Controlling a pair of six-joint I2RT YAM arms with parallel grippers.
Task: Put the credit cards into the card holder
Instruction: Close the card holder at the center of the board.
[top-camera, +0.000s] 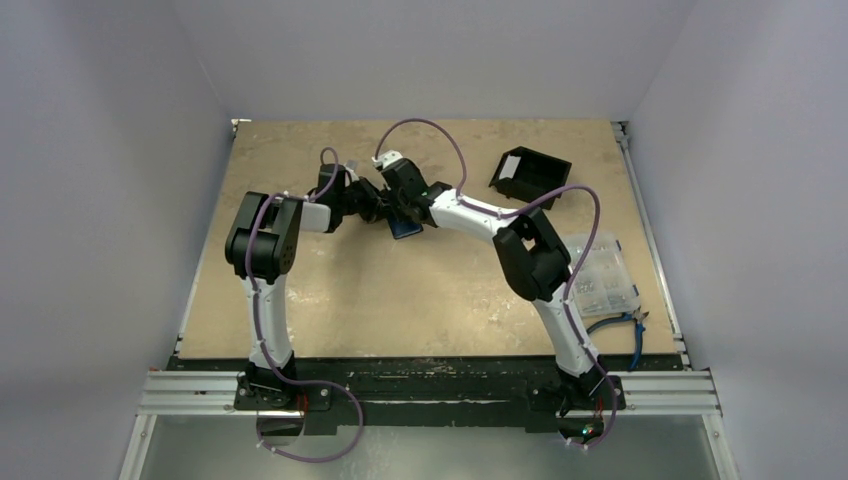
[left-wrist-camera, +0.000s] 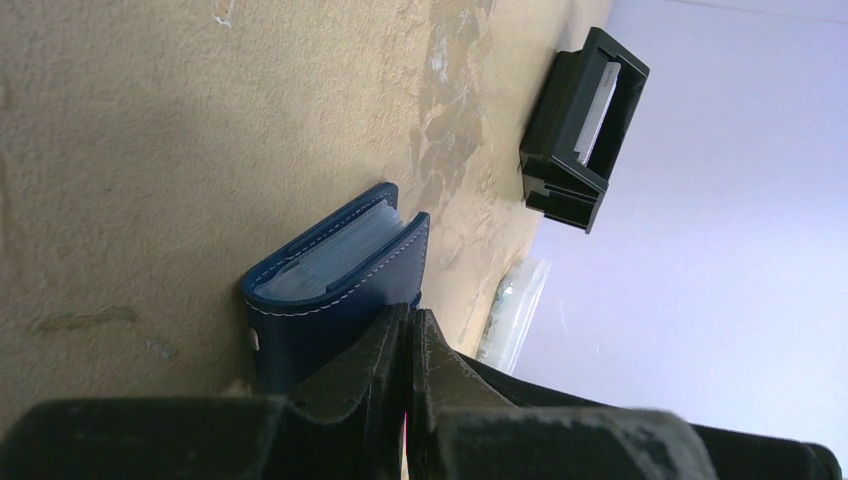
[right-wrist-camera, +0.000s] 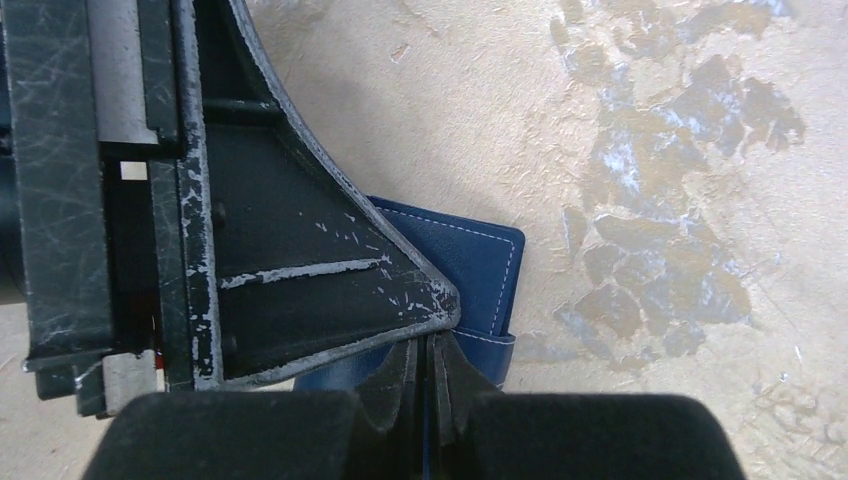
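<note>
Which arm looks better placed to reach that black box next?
Right, probably. The black box lies to the far right, on that arm's side. The left gripper and right gripper both sit shut at the card holder, so the left would have to cross over the right.

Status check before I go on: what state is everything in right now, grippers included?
card holder: ajar, covers slightly apart, clear sleeves showing
left gripper: shut, tips at the card holder's cover; grip unclear
right gripper: shut on the card holder's edge
black box: open side exposed, pale flat piece inside
clear compartment box: lid state cannot be told
</note>
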